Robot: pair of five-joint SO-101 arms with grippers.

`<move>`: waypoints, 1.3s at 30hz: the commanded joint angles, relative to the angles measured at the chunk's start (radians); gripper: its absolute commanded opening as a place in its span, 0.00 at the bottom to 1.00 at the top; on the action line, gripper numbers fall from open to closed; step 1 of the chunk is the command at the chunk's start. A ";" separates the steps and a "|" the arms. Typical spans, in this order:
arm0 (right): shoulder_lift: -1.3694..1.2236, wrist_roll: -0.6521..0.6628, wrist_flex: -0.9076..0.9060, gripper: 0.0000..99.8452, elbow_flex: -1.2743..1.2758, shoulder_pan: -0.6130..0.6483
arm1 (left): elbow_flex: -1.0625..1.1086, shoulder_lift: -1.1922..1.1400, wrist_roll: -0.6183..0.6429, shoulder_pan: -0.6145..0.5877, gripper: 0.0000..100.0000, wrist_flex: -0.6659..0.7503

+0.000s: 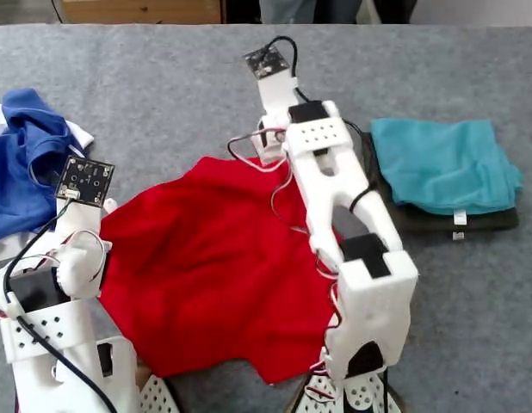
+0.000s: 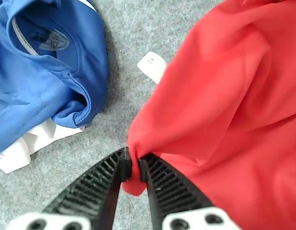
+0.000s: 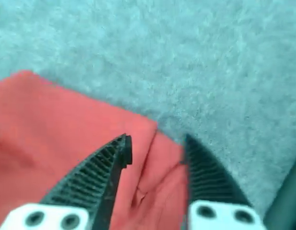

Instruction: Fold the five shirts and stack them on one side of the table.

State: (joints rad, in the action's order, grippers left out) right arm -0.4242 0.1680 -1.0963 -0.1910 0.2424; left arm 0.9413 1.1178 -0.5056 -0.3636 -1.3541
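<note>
Where the high view looks down on the grey table (image 1: 163, 77), a red shirt (image 1: 206, 267) lies spread out in the middle. The left arm (image 1: 59, 301) covers its edge on one side and the right arm (image 1: 343, 215) lies across its other side, so both of those borders are hidden. Beyond the left arm sits a crumpled blue shirt (image 1: 25, 163) with a white shirt (image 1: 79, 133) peeking from under it, cut off by the picture's edge. Well apart, past the right arm, a folded teal shirt (image 1: 442, 163) rests on a folded dark shirt (image 1: 490, 219).

From the left wrist, the left pincer (image 2: 131, 167) is closed tight on a bunched fold at the red shirt's edge, and the cloth rises away from the tips. A small white tag (image 2: 153, 64) lies on the table just beyond the tips, beside the red cloth. The blue shirt's collar shows off to one side of the pincer, clear of it, with the white shirt beneath.

From the right wrist, the right pincer (image 3: 155, 148) stands about half open with a corner of the red shirt between its fingers; whether they touch the cloth is hard to make out. Bare table lies beyond the tips. A dark shape (image 3: 289, 201) at the picture's edge is cut off and cannot be made out.
</note>
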 commanded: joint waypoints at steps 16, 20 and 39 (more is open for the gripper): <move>-0.346 0.043 -0.235 0.24 -0.291 -0.153 | -0.010 0.008 -0.002 0.012 0.03 -0.003; -0.387 0.043 -0.262 0.10 -0.374 -0.149 | -0.010 0.008 -0.002 0.013 0.03 0.000; -0.150 0.192 -0.672 0.01 -0.186 -0.184 | -0.002 0.008 -0.002 0.005 0.03 0.000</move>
State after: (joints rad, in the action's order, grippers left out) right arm -0.7112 0.3138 -1.7530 -0.5424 0.0660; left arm 0.9413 1.1178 -0.5056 -0.3636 -1.3541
